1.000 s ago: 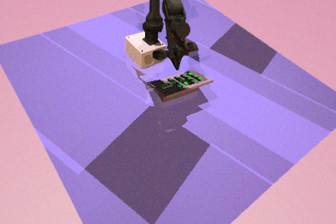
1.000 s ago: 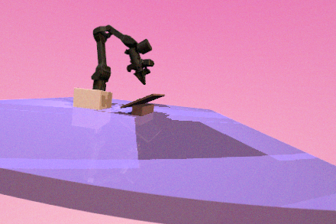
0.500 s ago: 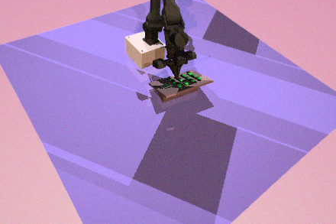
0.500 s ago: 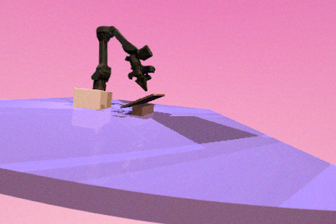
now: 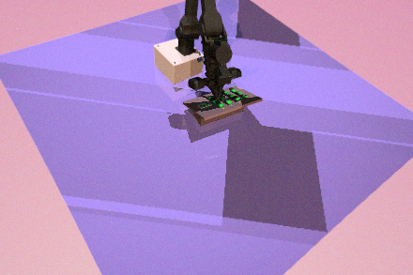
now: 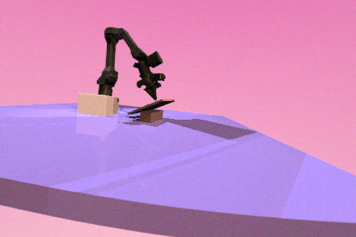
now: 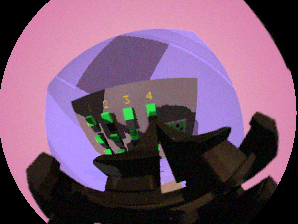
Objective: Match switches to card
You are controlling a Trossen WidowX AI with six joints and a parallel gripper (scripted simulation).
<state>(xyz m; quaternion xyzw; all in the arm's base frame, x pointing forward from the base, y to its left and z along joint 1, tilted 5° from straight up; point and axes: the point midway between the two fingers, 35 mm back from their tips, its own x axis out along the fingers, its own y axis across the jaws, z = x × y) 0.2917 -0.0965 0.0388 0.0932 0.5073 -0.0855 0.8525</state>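
A tilted switch panel (image 5: 249, 102) (image 6: 162, 103) (image 7: 180, 92) rests on a brown block (image 5: 221, 116) (image 6: 151, 116) in front of the arm. Its rocker switches (image 5: 230, 97) (image 7: 128, 116) show green and dark halves. The small card (image 5: 205, 105) (image 7: 177, 125) with green and dark squares lies at one end of the panel. My gripper (image 5: 219, 96) (image 6: 153, 92) is shut with nothing between the fingers. It hangs tip-down close over the switch grid, a little above the panel in the side view. In the wrist view the fingers (image 7: 156, 156) hide the near part of the grid.
The arm stands on a beige box (image 5: 175, 66) (image 6: 96, 104) behind the panel. The panel sits on a large purple floor slab (image 5: 117, 162) (image 6: 162, 164) with darker patches; pink ground lies beyond its edges.
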